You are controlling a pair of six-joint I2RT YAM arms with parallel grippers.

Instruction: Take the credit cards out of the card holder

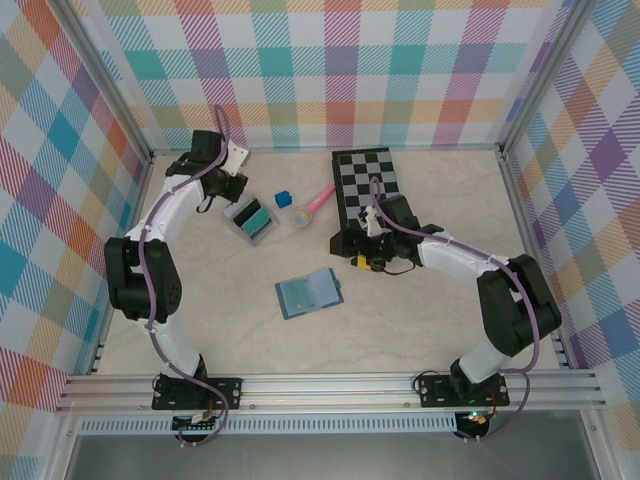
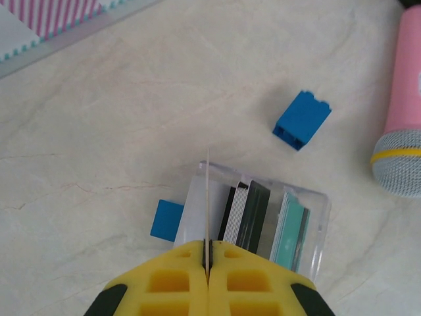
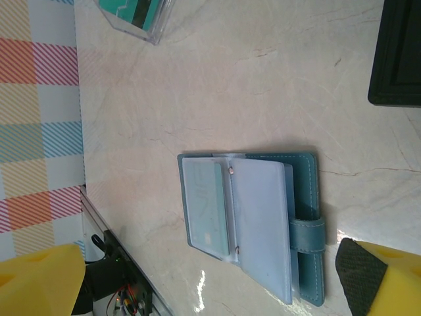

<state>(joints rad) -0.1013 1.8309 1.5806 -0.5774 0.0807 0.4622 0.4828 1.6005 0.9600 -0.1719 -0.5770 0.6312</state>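
At left, a thin credit card [image 2: 208, 191], seen edge-on, is pinched by the tightly closed left gripper [image 2: 208, 253] over a clear box [image 2: 318, 220] of upright credit cards [image 2: 253, 210]. The card holder [image 1: 308, 292] is laid open at centre. To its right, the right gripper [image 1: 365, 255] is spread wide and empty beside the chessboard [image 1: 365, 180].

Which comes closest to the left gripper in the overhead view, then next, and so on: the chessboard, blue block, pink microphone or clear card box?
From the left gripper, in the top view:
1. Clear card box, right beneath it.
2. Blue block, to its right.
3. Pink microphone, further right.
4. Chessboard, farthest right, toward the back.
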